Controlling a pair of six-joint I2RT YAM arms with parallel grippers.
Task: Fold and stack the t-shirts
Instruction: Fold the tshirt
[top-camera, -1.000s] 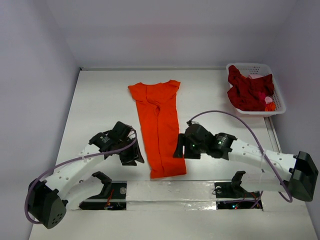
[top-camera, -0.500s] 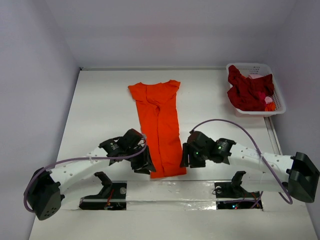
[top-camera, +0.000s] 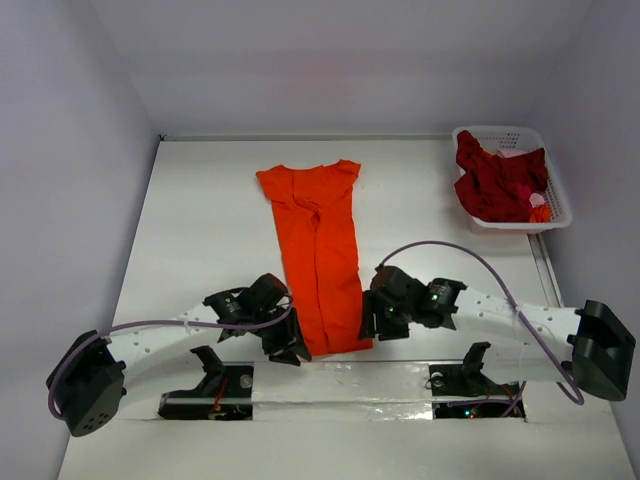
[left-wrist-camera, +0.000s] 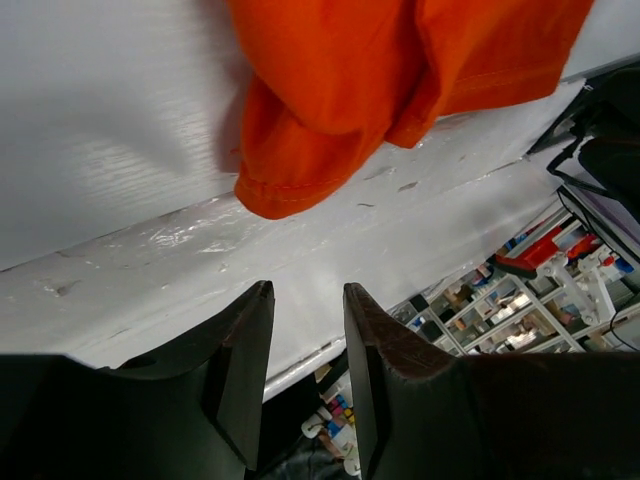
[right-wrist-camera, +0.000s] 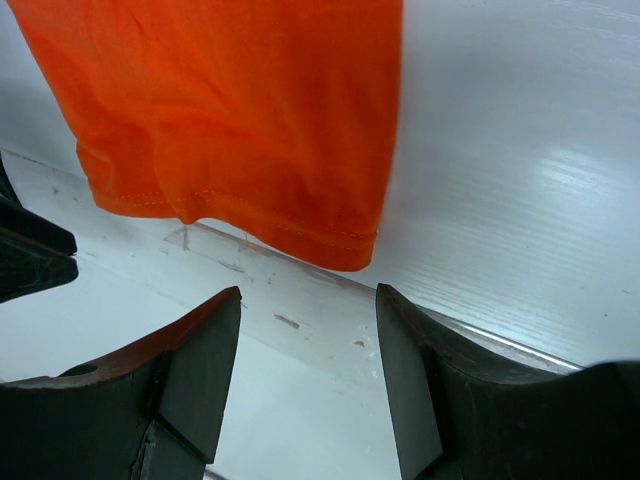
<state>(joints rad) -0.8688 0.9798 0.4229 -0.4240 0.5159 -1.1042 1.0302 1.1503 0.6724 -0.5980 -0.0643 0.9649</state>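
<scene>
**Two-Point Pickup at the Near Hem**

Top view: the orange t-shirt (top-camera: 318, 250), a long strip mid-table, has the left gripper (top-camera: 290, 345) and right gripper (top-camera: 370, 320) flanking its near hem; dark red t-shirts (top-camera: 495, 185) fill the basket (top-camera: 555, 205). Left wrist: jaws narrowly apart, empty. Right wrist: jaws spread, empty. Best to pinch both corners through all layers together.

The left white hole-dotted arm (top-camera: 160, 338) and the right white hole-dotted arm (top-camera: 522, 318) have black motor joints. Their bulky black shoulder blocks sit at seven o'clock (top-camera: 88, 388) and four o'clock (top-camera: 600, 350) overhead, with a thin lilac cable (top-camera: 440, 243) looping along each arm. The left gripper (left-wrist-camera: 305, 300) and right gripper (right-wrist-camera: 308, 300) have matte black wedge-shaped fingers.
</scene>
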